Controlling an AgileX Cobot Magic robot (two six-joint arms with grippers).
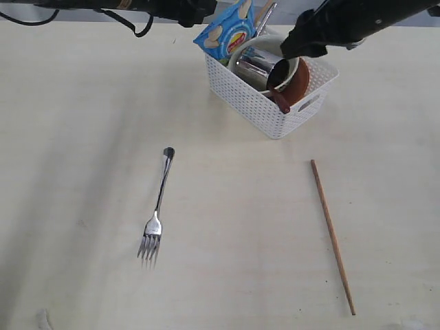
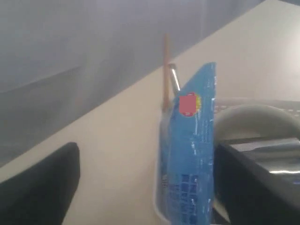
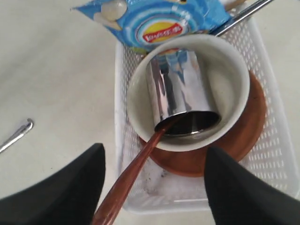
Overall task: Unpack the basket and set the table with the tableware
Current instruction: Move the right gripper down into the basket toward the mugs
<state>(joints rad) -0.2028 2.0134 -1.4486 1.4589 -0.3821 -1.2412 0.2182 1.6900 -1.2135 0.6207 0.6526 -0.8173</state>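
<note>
Where shiny steel cup lies: round cream bowl, perforated wht basket.

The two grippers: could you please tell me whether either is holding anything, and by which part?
Nothing is held: the left gripper and the right gripper both stand open and empty near the basket.

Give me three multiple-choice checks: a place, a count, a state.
1. Where is the steel cup? A) lying in the bowl B) standing by the fork C) nowhere in view
2. How many chopsticks lie on the table? A) none B) one C) three
3. The right gripper is: A) shut on the spoon B) shut on the packet C) open above the basket
Answers: 1 A, it lies tipped inside; 2 B, one stick shows; 3 C, fingers stand wide apart.
</note>
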